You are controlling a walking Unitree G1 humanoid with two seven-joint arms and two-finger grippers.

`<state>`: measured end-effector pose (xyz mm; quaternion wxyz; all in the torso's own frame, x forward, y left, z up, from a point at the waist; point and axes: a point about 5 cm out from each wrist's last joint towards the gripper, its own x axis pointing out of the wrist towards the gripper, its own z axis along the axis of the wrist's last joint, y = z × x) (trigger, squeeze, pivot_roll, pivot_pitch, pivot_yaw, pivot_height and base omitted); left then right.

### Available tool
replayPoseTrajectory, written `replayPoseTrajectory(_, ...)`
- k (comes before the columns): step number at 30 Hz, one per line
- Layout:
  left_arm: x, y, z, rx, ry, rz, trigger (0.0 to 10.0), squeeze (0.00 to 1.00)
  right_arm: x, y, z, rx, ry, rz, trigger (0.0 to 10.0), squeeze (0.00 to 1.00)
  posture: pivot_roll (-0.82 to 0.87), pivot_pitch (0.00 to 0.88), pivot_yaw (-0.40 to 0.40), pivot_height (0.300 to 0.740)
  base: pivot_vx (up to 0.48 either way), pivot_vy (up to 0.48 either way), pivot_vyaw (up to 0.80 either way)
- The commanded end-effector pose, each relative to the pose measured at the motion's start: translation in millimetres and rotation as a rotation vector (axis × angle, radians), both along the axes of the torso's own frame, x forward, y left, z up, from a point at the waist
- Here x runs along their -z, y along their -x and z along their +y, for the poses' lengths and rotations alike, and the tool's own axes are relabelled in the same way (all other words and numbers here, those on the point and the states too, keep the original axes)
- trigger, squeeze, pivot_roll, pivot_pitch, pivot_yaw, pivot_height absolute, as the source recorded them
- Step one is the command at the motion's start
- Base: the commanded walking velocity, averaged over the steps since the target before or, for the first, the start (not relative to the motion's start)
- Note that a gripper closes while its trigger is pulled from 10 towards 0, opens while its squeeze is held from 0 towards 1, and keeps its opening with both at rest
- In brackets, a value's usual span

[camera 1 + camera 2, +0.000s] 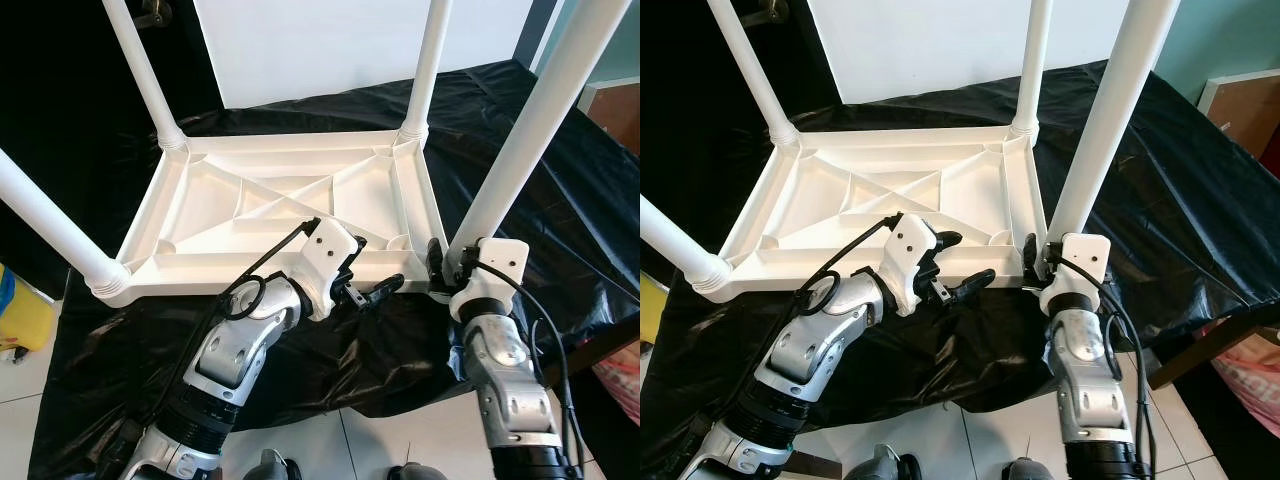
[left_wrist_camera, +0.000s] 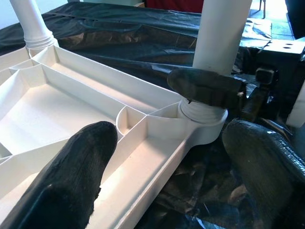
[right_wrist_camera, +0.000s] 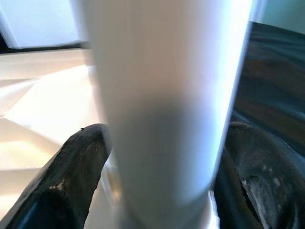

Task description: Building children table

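Your right gripper (image 1: 1037, 262) clasps the near leg (image 1: 1102, 118) at its socket — tabletop (image 1: 880, 200) lying upside down on black sheet (image 1: 1160, 190); your left gripper (image 1: 958, 268), fingers apart, straddles the near rim just beside it.

Smooth, slightly glossy white plastic tabletop (image 1: 270, 205) and legs (image 1: 520, 130) on crinkled, shiny black plastic sheeting (image 1: 520, 200).

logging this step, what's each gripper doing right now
Left gripper: open, straddling the tabletop rim.
Right gripper: shut on the near right leg.
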<state>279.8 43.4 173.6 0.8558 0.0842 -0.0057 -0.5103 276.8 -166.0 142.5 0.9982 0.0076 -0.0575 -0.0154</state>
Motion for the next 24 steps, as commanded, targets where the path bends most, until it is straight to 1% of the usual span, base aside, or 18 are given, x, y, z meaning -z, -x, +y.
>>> replayPoseTrajectory(1,3,0.6,0.3,0.01,-0.012,-0.005,10.0,0.0,3,1.5,0.2,-0.043,-0.02,0.001,10.0,1.0,-0.11,0.019,0.046,0.74,0.0,0.0,0.0)
replayPoseTrajectory(2,4,1.6,0.2,0.018,-0.018,-0.002,10.0,0.0,2,0.8,-4.4,-0.1,0.001,-0.009,10.0,1.0,-0.12,0.014,0.048,0.74,0.0,0.0,0.0)
replayPoseTrajectory(3,4,1.6,0.2,0.018,-0.018,-0.002,10.0,0.0,2,0.8,-4.4,-0.1,0.001,-0.009,10.0,1.0,-0.12,0.014,0.048,0.74,0.0,0.0,0.0)
replayPoseTrajectory(4,6,2.5,0.1,0.025,-0.024,-0.001,10.0,0.0,1,-1.0,-8.8,-0.158,0.021,-0.009,10.0,0.74,-0.12,0.004,0.047,0.74,0.0,0.0,0.0)
replayPoseTrajectory(5,6,2.5,0.1,0.025,-0.024,-0.001,10.0,0.0,1,-1.0,-8.8,-0.158,0.021,-0.009,10.0,0.74,-0.12,0.004,0.047,0.74,0.0,0.0,0.0)
replayPoseTrajectory(6,7,3.4,0.2,0.03,-0.029,0.0,10.0,0.0,0,-4.5,-13.0,-0.231,0.043,0.002,10.0,0.0,-0.11,0.0,0.046,0.74,0.0,0.0,0.0)
replayPoseTrajectory(7,7,3.4,0.2,0.03,-0.029,0.0,10.0,0.0,0,-4.5,-13.0,-0.231,0.043,0.002,10.0,0.0,-0.11,0.0,0.046,0.74,0.0,0.0,0.0)
replayPoseTrajectory(8,9,3.7,0.5,0.034,-0.033,0.0,10.0,0.0,-1,-7.6,-15.8,-0.299,0.061,0.012,10.0,0.0,-0.12,0.0,0.05,0.74,0.0,0.0,0.0)
replayPoseTrajectory(9,9,3.7,0.5,0.034,-0.033,0.0,10.0,0.0,-1,-7.6,-15.8,-0.299,0.061,0.012,10.0,0.0,-0.12,0.0,0.05,0.74,0.0,0.0,0.0)
replayPoseTrajectory(10,10,3.1,1.6,0.033,-0.037,-0.001,10.0,0.0,0,-9.6,-16.1,-0.393,0.087,0.023,10.0,0.0,-0.11,0.0,0.049,0.74,0.0,0.0,0.0)
replayPoseTrajectory(11,10,3.1,1.6,0.033,-0.037,-0.001,10.0,0.0,0,-9.6,-16.1,-0.393,0.087,0.023,10.0,0.0,-0.11,0.0,0.049,0.74,0.0,0.0,0.0)
replayPoseTrajectory(12,10,1.6,3.0,0.03,-0.041,-0.003,10.0,0.0,2,-11.4,-16.6,-0.473,0.106,0.04,10.0,0.0,-0.11,0.0,0.052,0.74,0.0,0.0,0.0)
replayPoseTrajectory(13,10,-0.2,4.6,0.028,-0.045,-0.007,10.0,0.0,4,-14.4,-18.1,-0.525,0.109,0.055,10.0,0.0,-0.11,0.0,0.054,0.74,0.0,0.0,0.0)
replayPoseTrajectory(14,10,-0.2,4.6,0.028,-0.045,-0.007,10.0,0.0,4,-14.4,-18.1,-0.525,0.109,0.055,10.0,0.0,-0.11,0.0,0.054,0.74,0.0,0.0,0.0)
replayPoseTrajectory(16,8,-3.5,6.5,0.027,-0.051,-0.017,10.0,0.0,7,-21.8,-20.3,-0.603,0.136,0.079,10.0,0.0,-0.1,0.0,0.058,0.74,0.0,0.0,0.0)
replayPoseTrajectory(22,7,-4.0,5.3,0.041,-0.054,-0.021,10.0,0.0,9,-28.6,-22.4,-0.653,0.169,0.109,10.0,0.0,-0.09,0.0,0.058,0.74,0.0,0.0,0.0)
replayPoseTrajectory(23,7,-3.9,4.2,0.047,-0.055,-0.022,10.0,0.0,10,-31.9,-24.5,-0.667,0.185,0.123,1.3,0.0,-0.09,0.0,0.056,0.74,0.0,0.0,0.0)
replayPoseTrajectory(24,7,-3.9,4.2,0.047,-0.055,-0.022,10.0,0.0,10,-31.9,-24.5,-0.667,0.185,0.123,1.3,0.0,-0.09,0.0,0.056,0.74,0.0,0.0,0.0)
